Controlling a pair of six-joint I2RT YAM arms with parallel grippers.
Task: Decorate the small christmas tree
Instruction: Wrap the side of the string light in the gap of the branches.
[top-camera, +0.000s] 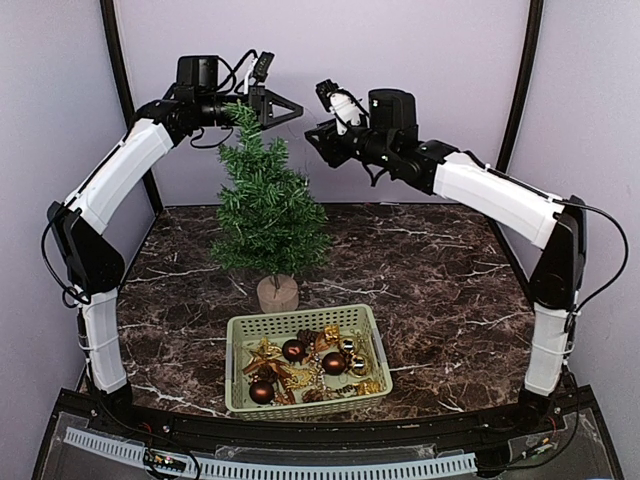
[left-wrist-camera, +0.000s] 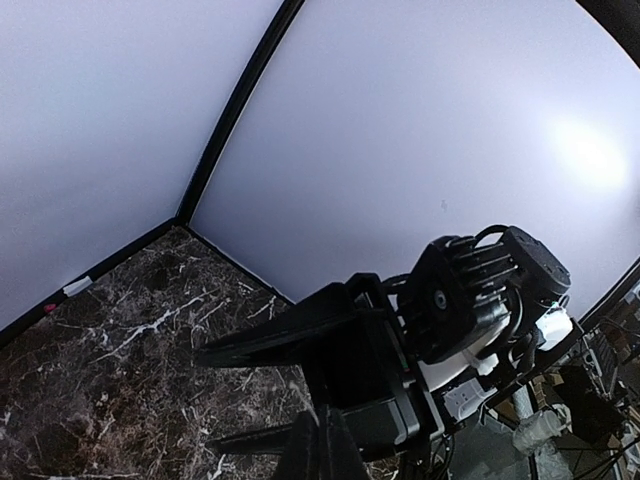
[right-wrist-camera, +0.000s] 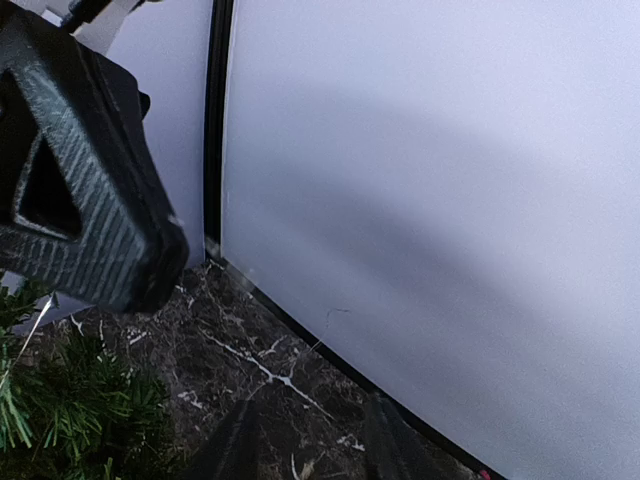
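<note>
Dark veined marble counter (top-camera: 440, 270), enclosed by pale lilac walls (top-camera: 420, 50) with black corner posts (top-camera: 520, 90). Small christmas tree (top-camera: 268, 210) upright mid-counter, basket (top-camera: 300, 322) of ornaments at its 6 o'clock. Left fingers (left-wrist-camera: 318, 450) closed at the treetop's 3 o'clock; right fingers (right-wrist-camera: 385, 440) parted, farther out at 3 o'clock.

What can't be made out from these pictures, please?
Whether the left gripper holds anything: too small in the top view, fingertips too dark at the left wrist view's bottom edge.
The ornaments in the basket: piled, too small to count, top view.
The small christmas tree: cropped by the right wrist view's corner.
</note>
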